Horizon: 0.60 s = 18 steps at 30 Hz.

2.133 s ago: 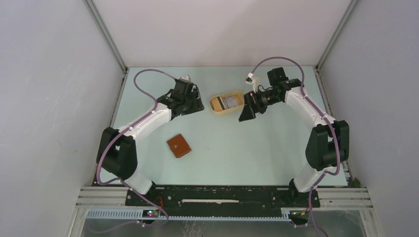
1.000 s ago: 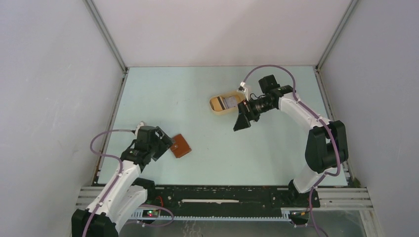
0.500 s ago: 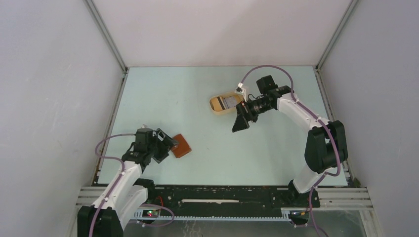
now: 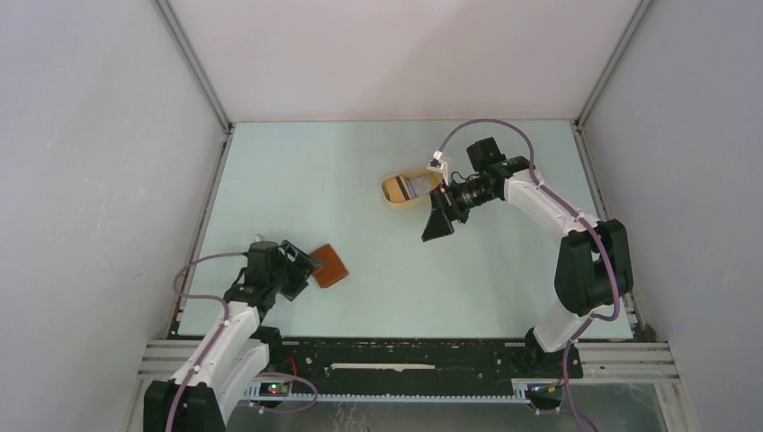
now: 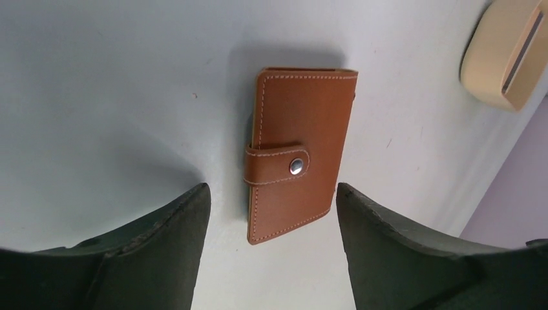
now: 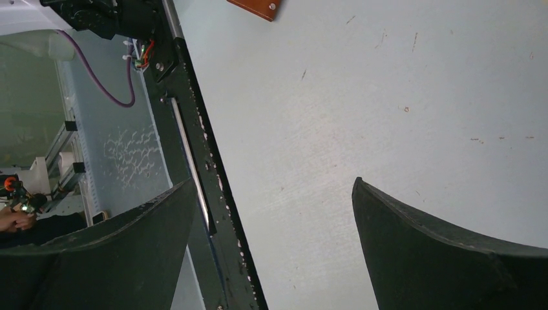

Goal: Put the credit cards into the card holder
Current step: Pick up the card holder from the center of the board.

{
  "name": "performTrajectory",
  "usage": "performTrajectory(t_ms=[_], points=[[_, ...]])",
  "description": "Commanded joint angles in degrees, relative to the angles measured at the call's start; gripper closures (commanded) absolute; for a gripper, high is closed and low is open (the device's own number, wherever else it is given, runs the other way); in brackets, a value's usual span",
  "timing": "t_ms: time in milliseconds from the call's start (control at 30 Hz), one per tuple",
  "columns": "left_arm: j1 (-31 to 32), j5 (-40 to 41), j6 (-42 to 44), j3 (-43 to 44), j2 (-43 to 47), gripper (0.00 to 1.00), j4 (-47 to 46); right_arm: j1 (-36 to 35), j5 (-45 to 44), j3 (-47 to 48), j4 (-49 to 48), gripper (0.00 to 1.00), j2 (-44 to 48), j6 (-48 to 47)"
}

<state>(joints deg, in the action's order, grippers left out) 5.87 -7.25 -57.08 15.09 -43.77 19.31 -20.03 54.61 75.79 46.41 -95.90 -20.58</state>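
Two grippers were seen above the pale green table (image 4: 297,171), and each was spread apart with nothing grasped in it. The left gripper (image 4: 304,267) was found in the lower left part of the overhead view, directed to the right, just beside the card holder (image 4: 329,265). In the left wrist view the card holder (image 5: 300,152) was shown in the centre of the frame, lying flat on the table and closed, with its strap fastened by the small round snap. Its lower end was seen between the two dark fingers (image 5: 165,245), and a strip of bare table was visible on each side of it, so no contact was seen.

The right gripper (image 4: 435,220) was placed right of the centre of the overhead view, pointing to the lower left, just beside the right end of the tan oval tray (image 4: 393,190). In the right wrist view bare table and the black rail at its front edge were seen between its wide fingers (image 6: 439,245), and a corner of the card holder (image 6: 255,8) was visible at the top edge.

The credit cards (image 4: 417,186) were lying inside the tray, well apart from the card holder; how many there were could not be told. In the left wrist view the tray (image 5: 491,71) was seen at the upper right corner, with one grey card edge showing.
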Motion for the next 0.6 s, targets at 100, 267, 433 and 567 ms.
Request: performTrajectory(t_ms=[100,267,433,567], points=[[-1.4,4.1,0.0,-0.4,-6.5,0.26,-9.0,-0.8,1.5,0.4,-0.4,0.01,-0.2,-0.7],[-3.6,2.3,2.6,2.5,-16.2,0.37,-14.0,-0.8,1.2,0.4,-0.2,0.01,-0.1,-0.9],[-3.7,0.7,4.0,2.5,-21.7,0.45,-16.7,-0.8,0.1,0.4,0.2,0.01,0.6,-1.6],[-3.7,-1.8,5.5,2.1,-24.9,0.67,-21.5,-0.8,0.1,0.4,0.3,0.01,0.3,-1.6]])
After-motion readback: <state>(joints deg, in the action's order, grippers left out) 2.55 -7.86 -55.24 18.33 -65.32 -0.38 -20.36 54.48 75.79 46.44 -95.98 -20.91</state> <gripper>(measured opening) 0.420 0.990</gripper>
